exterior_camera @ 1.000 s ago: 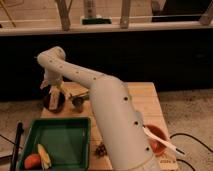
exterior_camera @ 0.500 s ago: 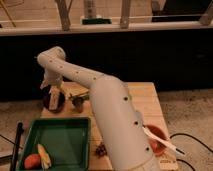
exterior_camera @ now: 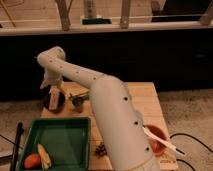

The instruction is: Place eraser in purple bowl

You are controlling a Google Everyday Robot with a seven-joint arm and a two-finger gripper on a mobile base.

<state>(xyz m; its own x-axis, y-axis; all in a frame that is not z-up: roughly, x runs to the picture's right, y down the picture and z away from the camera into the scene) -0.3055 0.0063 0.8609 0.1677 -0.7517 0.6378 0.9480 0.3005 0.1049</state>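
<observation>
Your arm is holding much the same pose as half a second ago; nothing on the table is showing a shift. Your gripper (exterior_camera: 53,93) is hanging directly over the purple bowl (exterior_camera: 53,101), a small, round, nearly black dish, at the far left of the wooden table (exterior_camera: 145,100). The eraser (exterior_camera: 54,96), a pale tan rectangular block, is sitting upright right at the fingertips, above the bowl's hollow; I cannot tell whether it is touching the bowl. Just to the right of the fingers a small metal cup (exterior_camera: 78,102) is standing. Below them a glossy green tray (exterior_camera: 65,140) is holding a yellow corn cob (exterior_camera: 44,156).
</observation>
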